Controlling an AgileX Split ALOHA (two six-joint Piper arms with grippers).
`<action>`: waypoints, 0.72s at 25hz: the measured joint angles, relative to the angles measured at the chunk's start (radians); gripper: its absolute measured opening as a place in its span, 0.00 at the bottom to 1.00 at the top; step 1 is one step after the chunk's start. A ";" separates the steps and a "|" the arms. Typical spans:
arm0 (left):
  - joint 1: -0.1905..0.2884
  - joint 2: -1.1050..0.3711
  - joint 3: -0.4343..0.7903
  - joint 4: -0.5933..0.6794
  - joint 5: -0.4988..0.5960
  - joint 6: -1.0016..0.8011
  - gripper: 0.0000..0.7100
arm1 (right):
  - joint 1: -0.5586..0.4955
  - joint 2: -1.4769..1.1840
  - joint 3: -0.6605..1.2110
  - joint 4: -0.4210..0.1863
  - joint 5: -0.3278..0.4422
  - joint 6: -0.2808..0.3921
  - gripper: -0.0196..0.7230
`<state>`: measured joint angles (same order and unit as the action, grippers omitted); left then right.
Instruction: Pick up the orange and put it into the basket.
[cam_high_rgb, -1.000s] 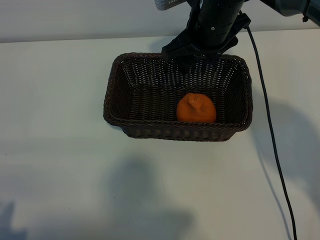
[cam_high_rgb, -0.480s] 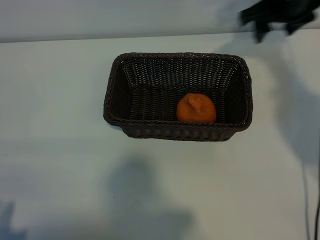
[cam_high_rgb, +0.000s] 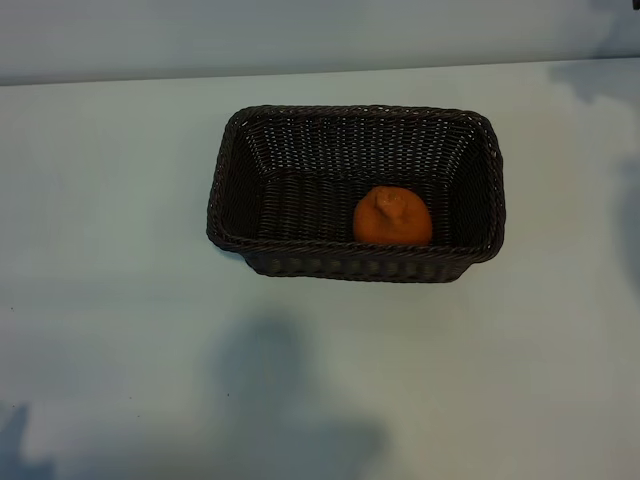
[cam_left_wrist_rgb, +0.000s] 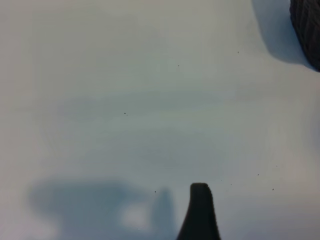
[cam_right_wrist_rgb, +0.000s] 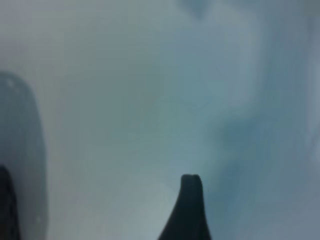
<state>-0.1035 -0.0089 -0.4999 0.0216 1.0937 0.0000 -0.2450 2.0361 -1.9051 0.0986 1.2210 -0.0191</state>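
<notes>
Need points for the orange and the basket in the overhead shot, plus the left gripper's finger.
orange (cam_high_rgb: 392, 217): exterior view, on its skin just below the stem knob.
basket (cam_high_rgb: 350, 266): exterior view, on the near outer wall.
left gripper's finger (cam_left_wrist_rgb: 200, 212): left wrist view, on the dark fingertip.

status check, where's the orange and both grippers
Orange in the basket, by its near wall. Left gripper open over bare table, right gripper open, empty. Nothing in the way.

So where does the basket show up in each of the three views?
Exterior: basket at centre, the orange inside, near its right end.
Left wrist: only a dark woven corner at the upper right edge.
Right wrist: not in it.
Shared landmark: the white table, also seen at.
</notes>
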 joint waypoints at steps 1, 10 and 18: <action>0.000 0.000 0.000 0.000 0.000 0.000 0.82 | -0.001 -0.001 0.000 0.002 0.000 -0.001 0.83; 0.000 0.000 0.000 0.000 0.000 0.000 0.82 | -0.001 -0.187 0.000 0.012 0.015 0.001 0.83; 0.000 0.000 0.000 0.000 0.000 0.000 0.82 | -0.001 -0.615 0.076 0.021 0.026 0.010 0.83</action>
<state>-0.1035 -0.0089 -0.4999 0.0216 1.0937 0.0000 -0.2458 1.4215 -1.8294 0.1195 1.2474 -0.0086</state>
